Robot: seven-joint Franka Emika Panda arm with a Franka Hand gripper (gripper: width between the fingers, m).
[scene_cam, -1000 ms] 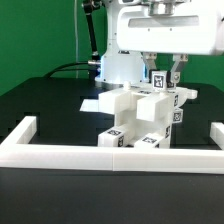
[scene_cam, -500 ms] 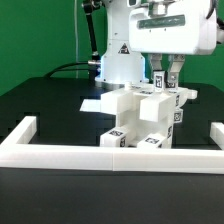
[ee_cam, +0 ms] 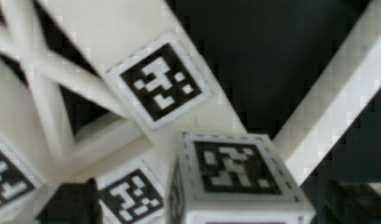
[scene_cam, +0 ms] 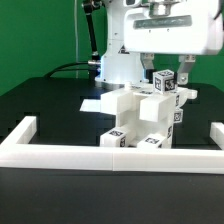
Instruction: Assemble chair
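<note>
While the chair [scene_cam: 135, 112], a half-built cluster of white blocky pieces, sits on the black table [scene_cam: 40, 112] inside the white border frame [scene_cam: 110, 153], the gripper [scene_cam: 166, 70] hangs directly above its tallest piece [scene_cam: 170, 90], toward the exterior view's right. The two fingers are spread, one on each side of that piece's top. They appear to stand clear of it, so the pincer reads as released.

Black-and-white square tags [scene_cam: 162, 80] mark the chair: some on the tallest piece, more on the lower front blocks. The wrist view shows the chair close up, with one tag on a slanting white bar [ee_cam: 164, 80] and another on a block end [ee_cam: 231, 168]. Their patterns are blocky squares.
</note>
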